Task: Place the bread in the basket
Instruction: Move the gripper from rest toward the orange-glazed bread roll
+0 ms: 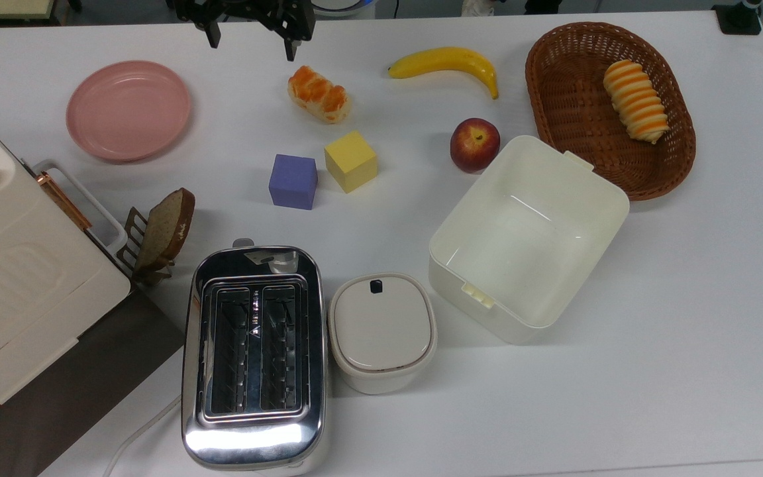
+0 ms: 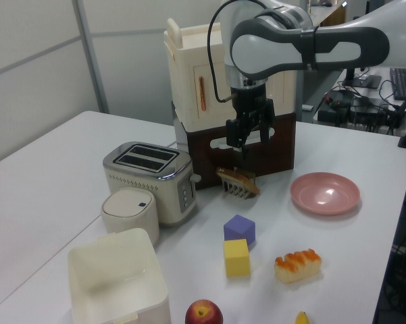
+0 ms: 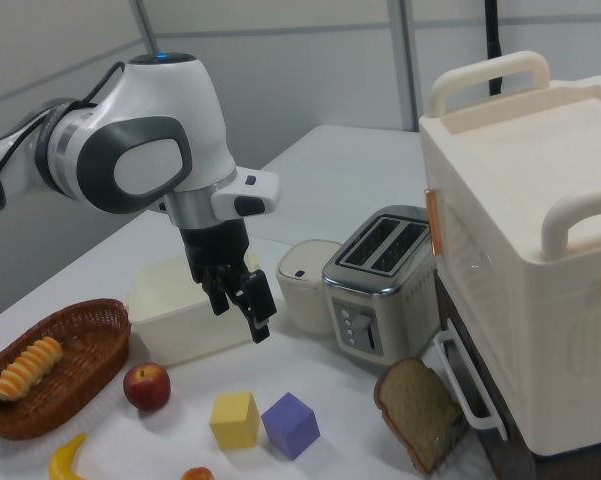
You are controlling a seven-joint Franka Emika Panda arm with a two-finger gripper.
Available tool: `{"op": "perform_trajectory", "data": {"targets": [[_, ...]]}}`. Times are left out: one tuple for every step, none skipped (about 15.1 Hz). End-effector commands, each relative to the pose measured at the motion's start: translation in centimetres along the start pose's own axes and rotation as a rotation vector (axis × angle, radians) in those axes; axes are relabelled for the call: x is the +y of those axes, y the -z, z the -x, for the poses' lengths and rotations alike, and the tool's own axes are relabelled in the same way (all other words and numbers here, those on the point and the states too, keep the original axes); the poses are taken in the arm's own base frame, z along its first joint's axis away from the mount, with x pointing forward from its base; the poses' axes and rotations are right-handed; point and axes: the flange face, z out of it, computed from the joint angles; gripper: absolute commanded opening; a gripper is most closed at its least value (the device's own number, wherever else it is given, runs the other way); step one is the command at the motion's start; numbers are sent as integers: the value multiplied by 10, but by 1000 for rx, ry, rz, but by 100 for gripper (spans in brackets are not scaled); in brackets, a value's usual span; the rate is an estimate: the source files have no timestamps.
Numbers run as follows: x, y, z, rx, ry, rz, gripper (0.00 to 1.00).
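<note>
Bread (image 1: 319, 93), a lumpy cream bun with orange glazed patches, lies on the white table (image 1: 653, 318) in the top view, at about 11 o'clock from the yellow cube (image 1: 351, 161) and well apart from the wicker basket (image 1: 676, 169) at the top view's 2 o'clock. In the right view the bun is cut off at the bottom edge, a sliver of orange at 6 o'clock, and the banana (image 3: 68, 460) is likewise clipped. The left view crops the banana to a yellow tip at 6 o'clock. Inside the basket lies a striped spiral roll (image 1: 636, 101). The gripper (image 1: 252, 41) hangs open and empty above the table; the top view cuts off all but its dark fingers at 12 o'clock, while the right view gives the open jaws in full, in front of the cream tub. Toast (image 3: 418, 411) leans in a small rack, its crust plain in the right view, the rack itself clearer in the left view. An apple (image 1: 475, 145) sits just beside the cream tub (image 1: 593, 199).
</note>
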Motion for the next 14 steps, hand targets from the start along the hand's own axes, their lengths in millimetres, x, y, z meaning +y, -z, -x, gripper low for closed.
{"op": "perform_trajectory", "data": {"targets": [[4,6,6,-29,28,-4,100],[2,6,6,-29,31,-4,100],[1,5,6,-30,32,-4,100],[0,6,7,-30,35,-4,100],[-2,6,7,-31,43,-4,100],[-3,4,8,-37,80,-3,100],[-3,1,11,-63,186,-4,100],[0,-3,16,-112,312,-13,100],[5,-6,22,-135,387,-22,100],[2,-14,31,-153,497,-34,100],[0,-24,41,-171,609,-50,100],[-4,-30,51,-182,696,-65,100],[-5,-37,61,-187,735,-78,100],[-10,-43,69,-177,759,-78,100]]}}
